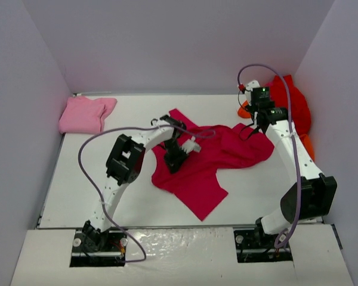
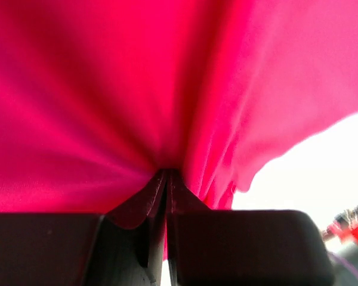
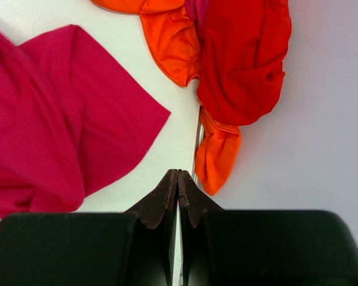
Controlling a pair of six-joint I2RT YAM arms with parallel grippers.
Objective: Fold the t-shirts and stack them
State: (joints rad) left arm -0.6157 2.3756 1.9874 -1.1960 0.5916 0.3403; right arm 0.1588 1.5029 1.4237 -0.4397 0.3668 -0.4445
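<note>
The crimson-magenta t-shirt lies spread and rumpled in the middle of the table. My left gripper is down on its left part, shut on a pinch of its cloth. The light pink t-shirt lies folded at the far left corner. The red t-shirt and the orange t-shirt are heaped against the right wall; both show in the right wrist view, red over orange. My right gripper is shut and empty, above bare table by the magenta shirt's right edge.
White walls enclose the table at back, left and right. A purple cable loops off the left arm over the table's left side. The table's near edge runs just ahead of the arm bases.
</note>
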